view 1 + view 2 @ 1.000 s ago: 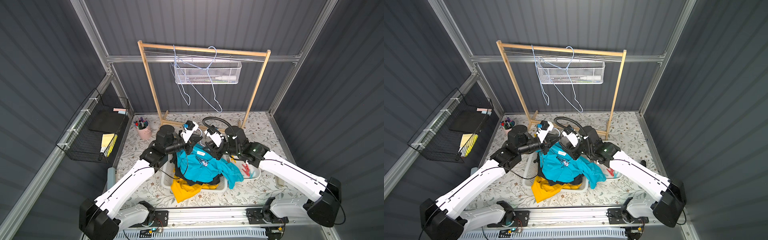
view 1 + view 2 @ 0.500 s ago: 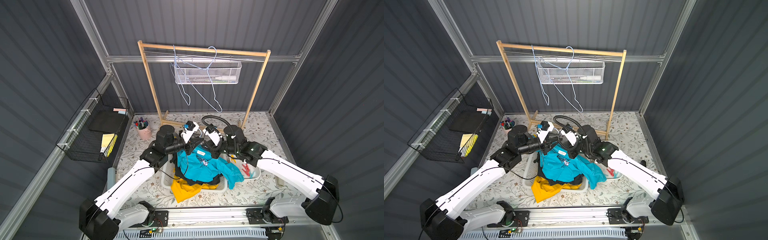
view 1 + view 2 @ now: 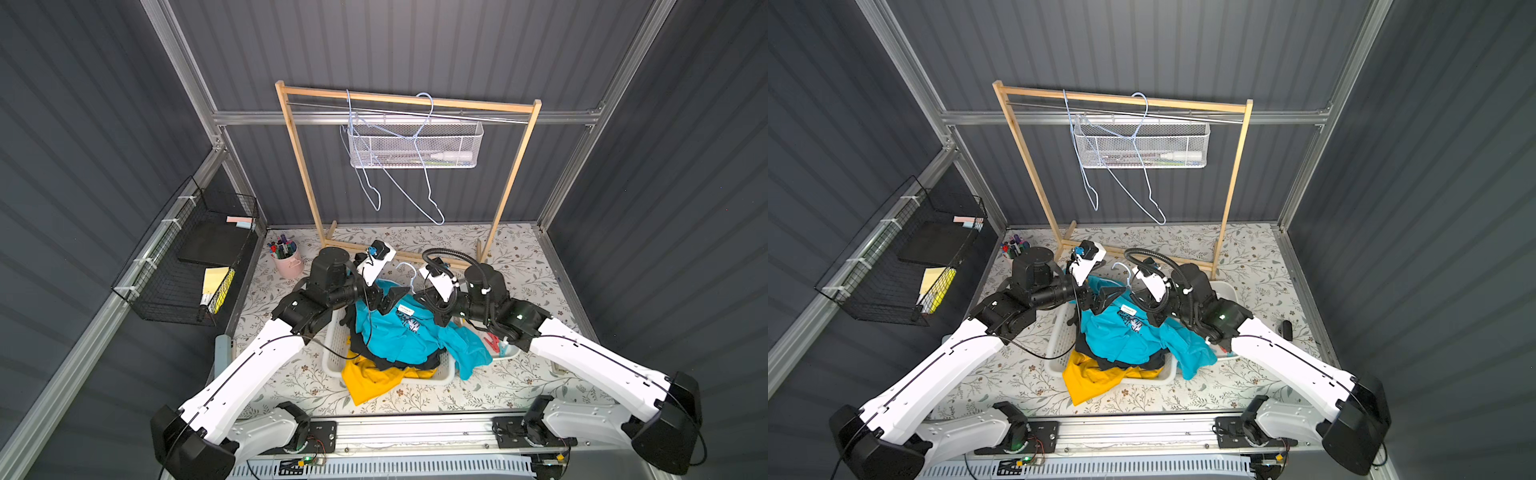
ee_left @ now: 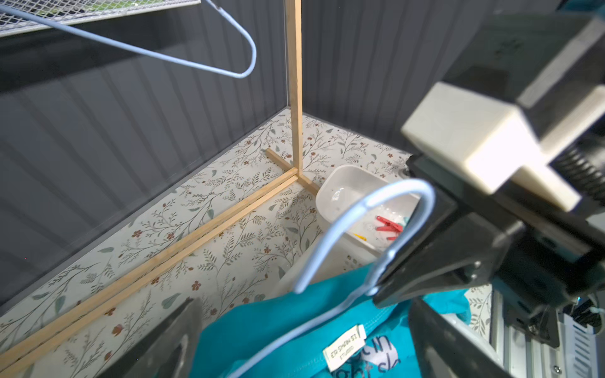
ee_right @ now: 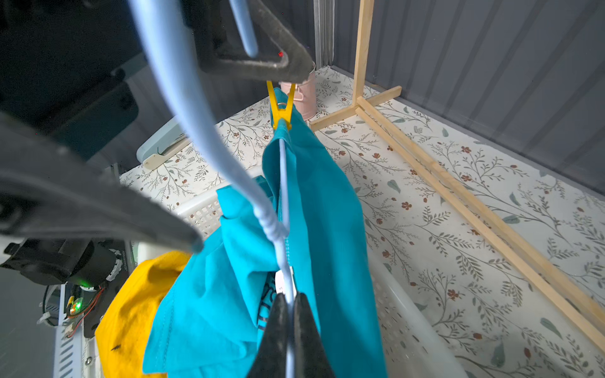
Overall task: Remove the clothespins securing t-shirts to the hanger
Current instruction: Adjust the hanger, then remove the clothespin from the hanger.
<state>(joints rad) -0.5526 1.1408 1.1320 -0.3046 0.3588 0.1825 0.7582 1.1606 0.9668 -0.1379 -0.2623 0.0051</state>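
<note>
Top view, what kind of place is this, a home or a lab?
Probably a lab cell staged as a laundry corner: a wooden clothes rack with wire hangers, a white basket of t-shirts, and two robot arms on a rail.

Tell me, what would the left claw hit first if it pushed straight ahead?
Probably the teal t-shirt, draped on the hanger between the left gripper's open fingers; depth is hard to judge.

Under the left gripper (image 3: 390, 300) and right gripper (image 3: 419, 296) sits a white laundry basket (image 3: 336, 349) on a floral tablecloth (image 3: 415, 399), a pink pen cup (image 3: 286, 266) past the left gripper, a wooden rack (image 3: 306, 183) with a mesh basket (image 3: 415, 145) beyond both.
</note>
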